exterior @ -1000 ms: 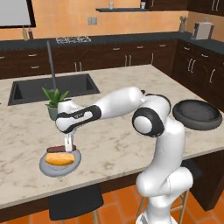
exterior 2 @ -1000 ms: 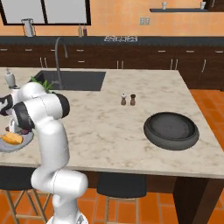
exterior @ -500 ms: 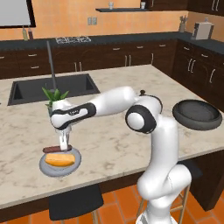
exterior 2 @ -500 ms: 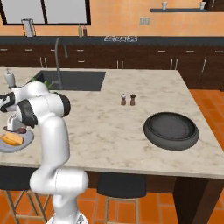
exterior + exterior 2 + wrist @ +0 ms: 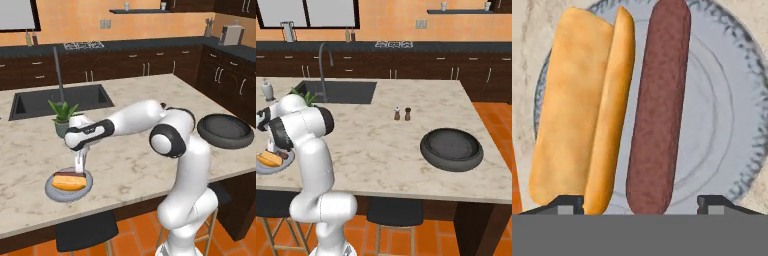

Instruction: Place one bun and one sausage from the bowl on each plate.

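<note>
In the left base view, a grey plate (image 5: 56, 190) sat near the front left edge of the marbled surface (image 5: 130, 165), carrying a golden bun (image 5: 67, 184) with a dark sausage (image 5: 64, 174) lying just behind it, the two side by side. The hand (image 5: 79, 164) hung just above the plate's far side, pointing down, released and gripping nothing. In the hand view the two dark fingertips (image 5: 566, 203) stood wide apart, with the lower ends of the bun (image 5: 577, 117) and the sausage (image 5: 657, 107) between them; both lay lengthwise on the plate (image 5: 722, 120), touching or nearly so. Behind the hand a small potted plant (image 5: 62, 116) stood by the sink (image 5: 60, 100). Far to the right, well apart from the plate, the wide dark bowl (image 5: 225, 131) rested near the surface's right edge.

In the right base view the plate (image 5: 267, 169) lay at the far left by the arm, with the bun (image 5: 268, 159) and sausage (image 5: 283, 155) on it. Two small shakers (image 5: 402, 114) stood near the middle of the surface, and the bowl (image 5: 451, 149) sat to the right; no food could be made out inside it.
</note>
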Robot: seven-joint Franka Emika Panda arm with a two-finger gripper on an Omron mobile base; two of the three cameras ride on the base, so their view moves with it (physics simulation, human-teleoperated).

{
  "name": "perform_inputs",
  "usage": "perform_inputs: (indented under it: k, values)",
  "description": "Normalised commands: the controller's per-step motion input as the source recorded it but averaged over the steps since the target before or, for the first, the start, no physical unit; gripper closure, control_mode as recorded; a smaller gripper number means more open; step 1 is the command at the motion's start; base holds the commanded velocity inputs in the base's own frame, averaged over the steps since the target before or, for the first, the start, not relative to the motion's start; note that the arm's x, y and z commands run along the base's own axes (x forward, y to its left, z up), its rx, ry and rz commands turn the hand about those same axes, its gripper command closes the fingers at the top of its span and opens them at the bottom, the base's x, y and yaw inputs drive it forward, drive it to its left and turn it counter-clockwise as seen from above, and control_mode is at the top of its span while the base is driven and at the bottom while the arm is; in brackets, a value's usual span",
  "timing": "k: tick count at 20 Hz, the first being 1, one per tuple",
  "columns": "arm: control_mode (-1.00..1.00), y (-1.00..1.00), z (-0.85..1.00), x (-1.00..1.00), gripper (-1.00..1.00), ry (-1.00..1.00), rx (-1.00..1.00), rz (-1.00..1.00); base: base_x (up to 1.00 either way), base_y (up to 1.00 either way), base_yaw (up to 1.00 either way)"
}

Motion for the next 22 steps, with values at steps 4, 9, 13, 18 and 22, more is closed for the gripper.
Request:
perform_inputs:
  k: [4, 9, 13, 18, 22]
  values:
    - [-1.0, -0.08, 0.95, -0.7, -1.0, -0.31, 0.03, -0.17, 0.0, 0.0, 0.0]
    - [-1.0, -0.18, 1.0, -0.82, -1.0, -0.38, 0.01, -0.14, 0.0, 0.0, 0.0]
    - [-1.0, -0.11, 1.0, -0.87, -1.0, -0.49, 0.02, -0.12, 0.0, 0.0, 0.0]
    - [-1.0, -0.31, 1.0, -0.59, -1.0, -0.3, 0.09, -0.13, 0.0, 0.0, 0.0]
    - [-1.0, -0.51, 1.0, -0.05, -1.0, -0.02, 0.18, -0.12, 0.0, 0.0, 0.0]
